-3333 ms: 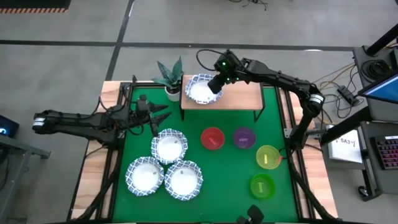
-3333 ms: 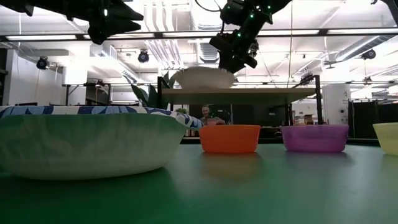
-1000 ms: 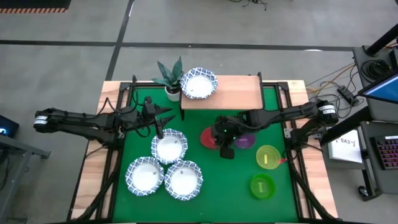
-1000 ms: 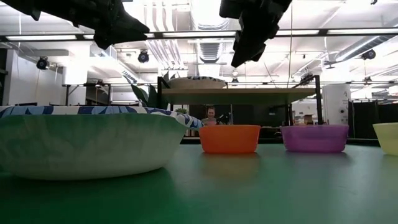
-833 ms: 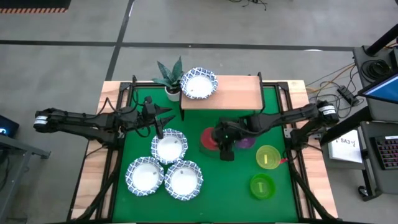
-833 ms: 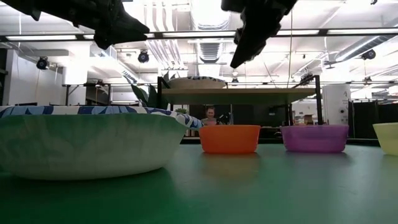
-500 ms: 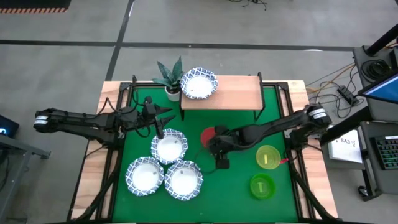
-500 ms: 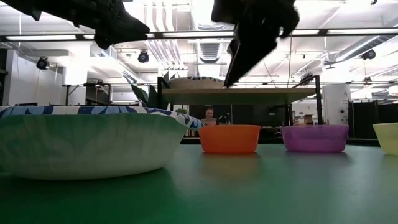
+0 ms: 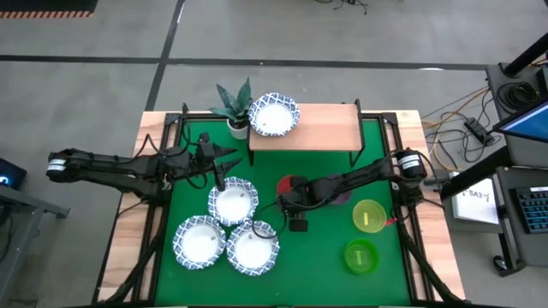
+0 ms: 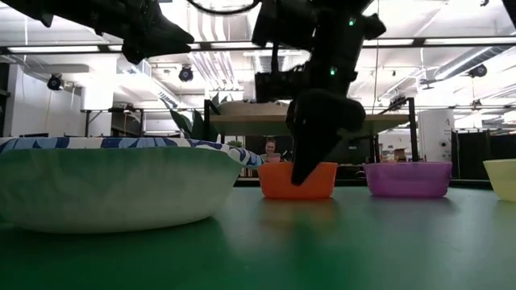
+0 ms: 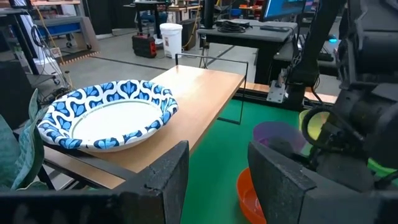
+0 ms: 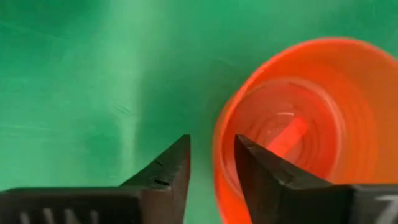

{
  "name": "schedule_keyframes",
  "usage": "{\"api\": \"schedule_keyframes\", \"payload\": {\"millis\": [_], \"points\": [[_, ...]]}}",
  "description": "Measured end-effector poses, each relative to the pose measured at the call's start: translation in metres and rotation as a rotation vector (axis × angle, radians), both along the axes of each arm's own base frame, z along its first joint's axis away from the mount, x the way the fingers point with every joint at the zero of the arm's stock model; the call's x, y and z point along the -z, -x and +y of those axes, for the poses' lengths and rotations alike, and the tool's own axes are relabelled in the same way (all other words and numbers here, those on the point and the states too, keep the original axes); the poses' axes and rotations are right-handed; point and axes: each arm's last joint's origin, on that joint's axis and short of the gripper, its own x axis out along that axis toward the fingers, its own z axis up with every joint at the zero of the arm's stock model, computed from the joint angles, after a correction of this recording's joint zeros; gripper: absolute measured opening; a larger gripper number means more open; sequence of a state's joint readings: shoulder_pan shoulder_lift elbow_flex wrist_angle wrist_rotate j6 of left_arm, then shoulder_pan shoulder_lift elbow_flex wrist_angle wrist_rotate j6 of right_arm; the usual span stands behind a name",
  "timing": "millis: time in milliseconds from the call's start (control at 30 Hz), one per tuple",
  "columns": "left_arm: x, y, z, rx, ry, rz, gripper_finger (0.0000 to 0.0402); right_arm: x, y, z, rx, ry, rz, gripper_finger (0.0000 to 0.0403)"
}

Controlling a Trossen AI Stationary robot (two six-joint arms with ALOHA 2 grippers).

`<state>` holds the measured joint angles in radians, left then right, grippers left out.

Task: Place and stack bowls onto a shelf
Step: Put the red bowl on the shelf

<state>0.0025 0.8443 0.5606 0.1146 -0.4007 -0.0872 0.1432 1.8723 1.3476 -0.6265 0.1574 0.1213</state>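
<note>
- Pickup of the red bowl [image 12: 292, 130] is in hand: on the mat [image 9: 325, 244] below the shelf [image 9: 321, 127], the right gripper [image 12: 211, 167] straddles its rim, jaws apart, nothing held.
- Next, by my judgement: close, lift to the shelf, where one white bowl [image 9: 274, 115] sits.
- Left gripper [image 11: 214, 180] waits open and empty.
- Arm hides the purple bowl from above.

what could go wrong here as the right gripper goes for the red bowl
The right gripper straddles the red bowl rim with a narrow gap; a thin rim pinch could slip or tip the bowl when lifted.

The right arm lies over the purple bowl and close to the nearest white bowl; swinging out could nudge either.

On the shelf, the bowl overhangs the edge; a bump while placing could knock it off.
</note>
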Motion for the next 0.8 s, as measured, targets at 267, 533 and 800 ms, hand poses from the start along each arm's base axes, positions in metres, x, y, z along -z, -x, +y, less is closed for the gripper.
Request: {"api": "schedule_keyframes", "payload": {"millis": [267,533,800], "points": [[0.004,0.000,0.000,0.000,0.000,0.019,0.0149,-0.002,0.002,0.001,-0.011,-0.032,0.010,0.0014],[0.005,0.000,0.000,0.000,0.000,0.028,0.0149,-0.035,0.006,0.010,-0.037,-0.045,0.001,0.0009],[0.005,0.000,0.000,-0.002,0.012,0.025,0.0149,-0.103,0.018,0.021,-0.099,-0.121,-0.090,0.0009]]}}
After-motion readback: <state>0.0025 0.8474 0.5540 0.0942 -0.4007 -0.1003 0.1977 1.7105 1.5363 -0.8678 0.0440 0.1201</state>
